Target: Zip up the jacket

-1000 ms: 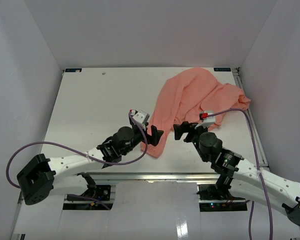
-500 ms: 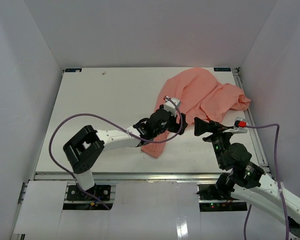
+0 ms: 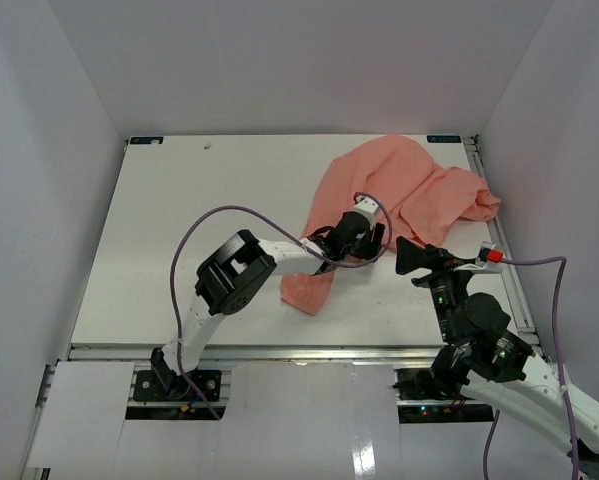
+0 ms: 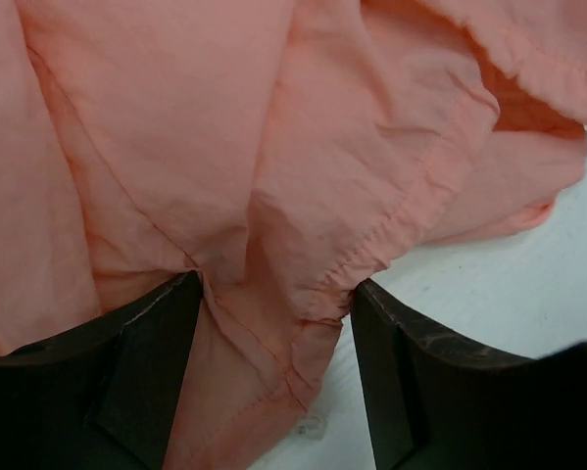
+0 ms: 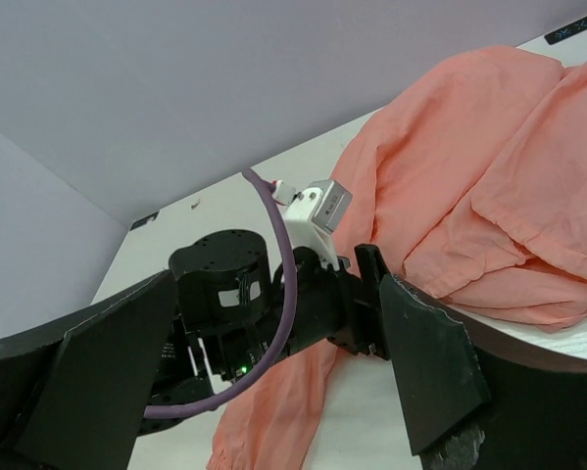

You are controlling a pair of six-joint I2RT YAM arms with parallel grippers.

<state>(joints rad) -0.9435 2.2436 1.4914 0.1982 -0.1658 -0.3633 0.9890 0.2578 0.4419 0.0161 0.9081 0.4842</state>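
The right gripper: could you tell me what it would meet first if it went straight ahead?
Most likely the left gripper, which sits straight ahead of the right gripper on the jacket, though depth is unclear.

One jacket (image 3: pixel 399 190), one tabletop (image 3: pixel 199 200). Two arms, left arm (image 3: pixel 279 250) and right arm (image 3: pixel 484 325). Two pincers, left pincer (image 3: pixel 377 238) and right pincer (image 3: pixel 407 256). Two purple cables (image 3: pixel 229 209) (image 3: pixel 529 262), one per arm.

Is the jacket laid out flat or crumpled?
Crumpled: the jacket lies heaped in overlapping folds, one strip trailing toward the near edge.
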